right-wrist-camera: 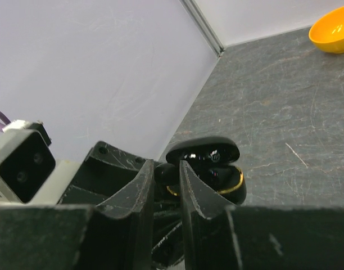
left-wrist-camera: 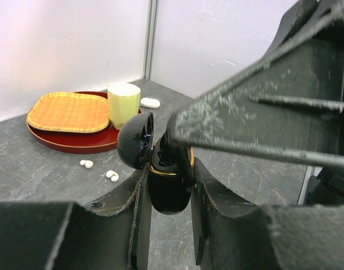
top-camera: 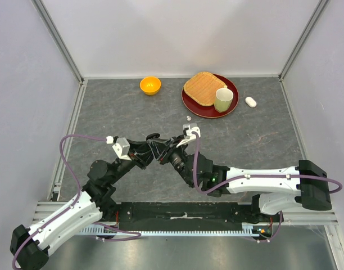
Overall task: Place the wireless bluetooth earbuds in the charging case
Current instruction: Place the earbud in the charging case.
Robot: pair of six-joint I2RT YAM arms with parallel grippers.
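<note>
1. charging case (left-wrist-camera: 167, 194): cavity screened by fingers; I cannot read its sockets.
2. right gripper (right-wrist-camera: 165, 169): black charging case between its tips.
3. white earbuds (top-camera: 188, 118): mere specks from above.
4. orange bowl (right-wrist-camera: 332, 28): cropped by right edge.

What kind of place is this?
Most likely a lab robot cell: white panel walls on aluminium framing box in the grey tabletop, the left arm and right arm sit bolted at its near edge, and the orange bowl and red plate look like staged props.
</note>
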